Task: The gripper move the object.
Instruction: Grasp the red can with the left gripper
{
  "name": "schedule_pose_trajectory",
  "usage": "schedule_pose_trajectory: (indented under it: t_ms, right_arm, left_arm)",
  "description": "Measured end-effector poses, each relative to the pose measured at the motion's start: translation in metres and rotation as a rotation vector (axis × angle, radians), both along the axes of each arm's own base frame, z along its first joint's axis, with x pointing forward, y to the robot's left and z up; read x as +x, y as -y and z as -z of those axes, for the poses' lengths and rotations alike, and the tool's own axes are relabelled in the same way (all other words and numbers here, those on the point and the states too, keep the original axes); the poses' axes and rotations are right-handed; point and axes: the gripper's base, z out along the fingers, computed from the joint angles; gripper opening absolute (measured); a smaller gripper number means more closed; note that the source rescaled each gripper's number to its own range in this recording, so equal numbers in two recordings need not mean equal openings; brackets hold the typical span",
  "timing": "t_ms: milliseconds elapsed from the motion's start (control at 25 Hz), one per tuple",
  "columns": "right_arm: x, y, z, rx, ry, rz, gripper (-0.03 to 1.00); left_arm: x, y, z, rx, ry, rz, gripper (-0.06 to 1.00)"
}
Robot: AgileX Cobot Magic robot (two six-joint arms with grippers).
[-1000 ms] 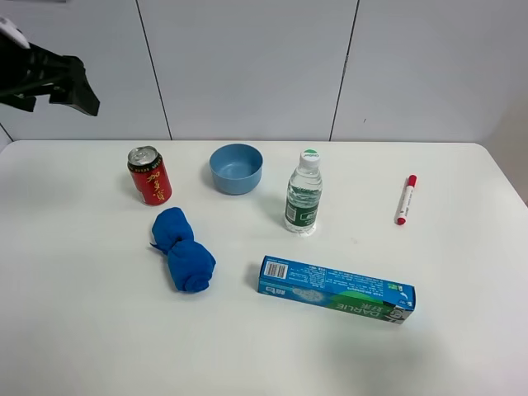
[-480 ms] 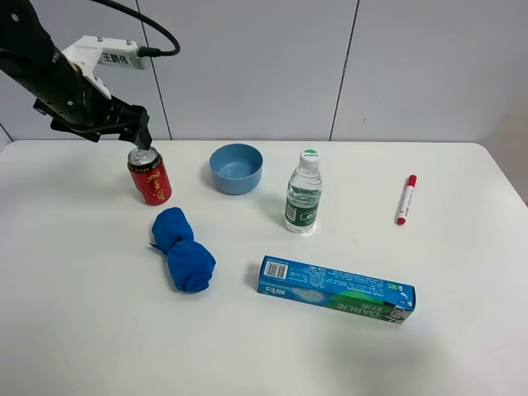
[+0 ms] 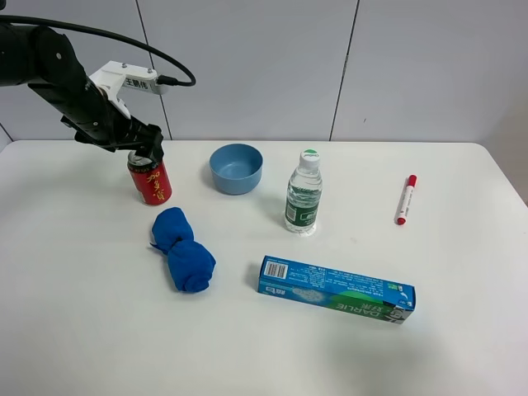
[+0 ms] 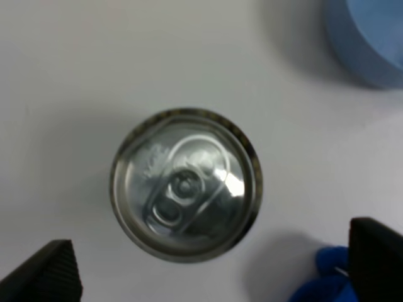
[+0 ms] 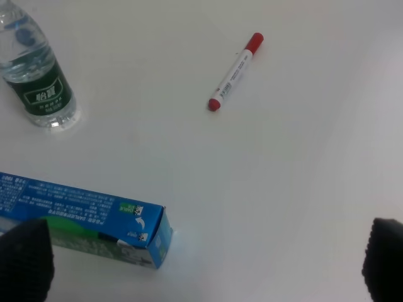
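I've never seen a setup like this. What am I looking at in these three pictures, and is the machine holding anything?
It is a robot with two arms, each ending in a two-fingered tool. The wide picture comes from a camera mounted high over a white table. The other two come from cameras on the arms' wrists, looking down past the dark fingertips. On the table are a red can, a blue bowl, a water bottle, a red marker, a blue cloth and a toothpaste box. The left tool is open right above the can, holding nothing. The right tool is open and empty too.
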Motion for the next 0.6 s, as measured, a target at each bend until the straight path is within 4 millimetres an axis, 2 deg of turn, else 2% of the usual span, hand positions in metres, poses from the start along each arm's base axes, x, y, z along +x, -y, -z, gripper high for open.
schedule_pose_trajectory:
  t_ms: [600]
  right_arm:
    - [0.000,0.000,0.000,0.000,0.000,0.000,1.00]
  left_arm:
    - [0.014,0.002,0.035,0.053,0.004,0.077,0.54]
